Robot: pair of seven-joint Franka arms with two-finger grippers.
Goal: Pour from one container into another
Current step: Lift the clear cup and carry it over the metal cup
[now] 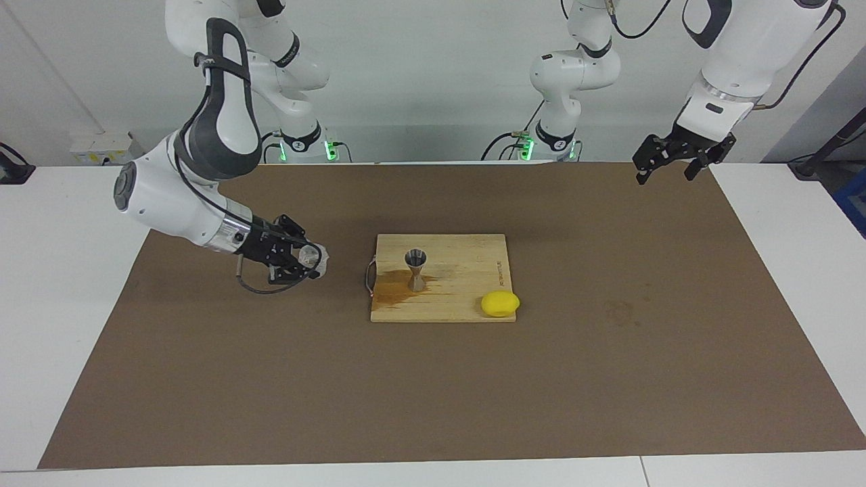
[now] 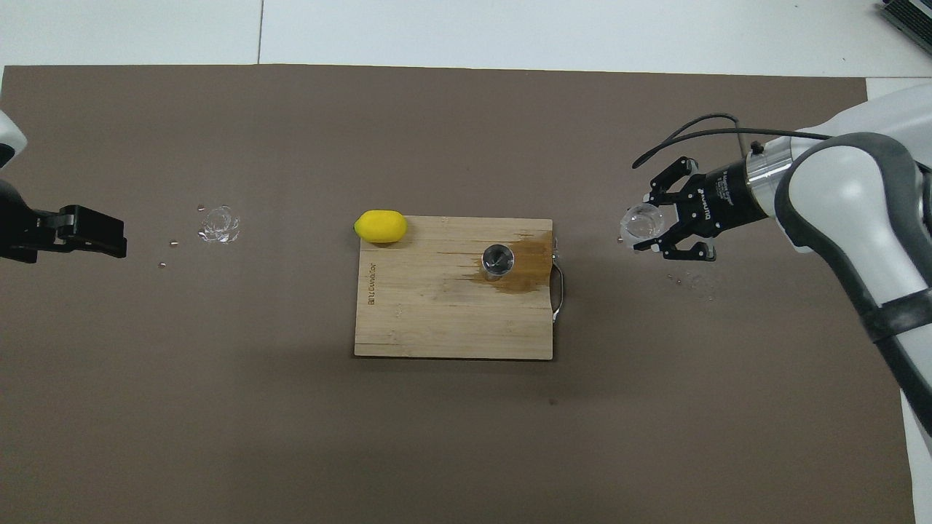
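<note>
**Facing view and overhead view: stock at this moment**

Facing view, middle left of the frame: you have the right hand [image 1: 312,262] closed on the clear cup [image 1: 316,258], carried roughly upright in the air above the brown mat [image 1: 433,392], between that arm's end of the counter and the cutting board [image 1: 460,297]. In the overhead view the same hand [image 2: 650,231] and cup [image 2: 641,222] sit at middle right, the cup's mouth turned upward.

Item, jigger [image 1: 415,269]: steel, hourglass-shaped, upright on the board, centre of both frames [image 2: 498,260]. It stands at the edge of a brownish wet stain [image 1: 392,289] that spreads toward the board's metal handle [image 1: 370,276].

Item, lemon [image 1: 500,304]: yellow, on the board's corner, lower right of the jigger in the facing view, upper left of it in the overhead view [image 2: 380,226].

Item, left hand [image 1: 666,161]: upper right of the facing view, raised over the mat's corner, fingers spread wide, holding nothing. Your left arm waits there. At the overhead view's left edge it shows as a dark shape [image 2: 80,233].

Item, small clear puddle [image 2: 219,223]: on the mat, middle left of the overhead view, with a few droplets beside it.
</note>
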